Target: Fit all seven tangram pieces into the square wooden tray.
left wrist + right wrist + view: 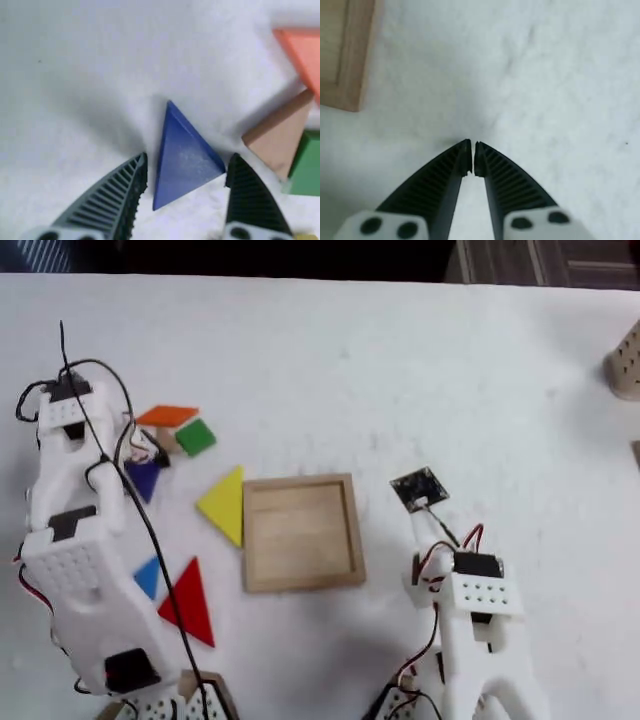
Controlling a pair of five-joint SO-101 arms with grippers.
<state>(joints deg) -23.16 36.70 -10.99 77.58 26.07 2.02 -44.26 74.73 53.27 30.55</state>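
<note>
Left wrist view showed the left claw [187, 165] spread wide, one finger on each side of a dark blue triangle [176, 145] that lay on the white table [75, 75]. One finger [245, 195] met a corner of the triangle. The other stood just beside its long edge, and I could not tell whether it touched. Just beyond the first finger lay a tan triangle [277, 142], with a green square [307, 165] right against it and an orange piece [302, 50] farther out.

In the right wrist view the right claw [472, 159] was pressed together, gripping nothing, low over the table. A corner of the wooden tray [355, 55] sat off to one side, ahead of the tips.

In the high view the tray lay between the two arms, its bare wooden floor showing. A yellow triangle [224, 504] sat against the tray's edge on the left claw's side. A red triangle [190, 602] and a small light blue piece [148, 577] lay beside the left arm, back from its claw toward the base.
</note>
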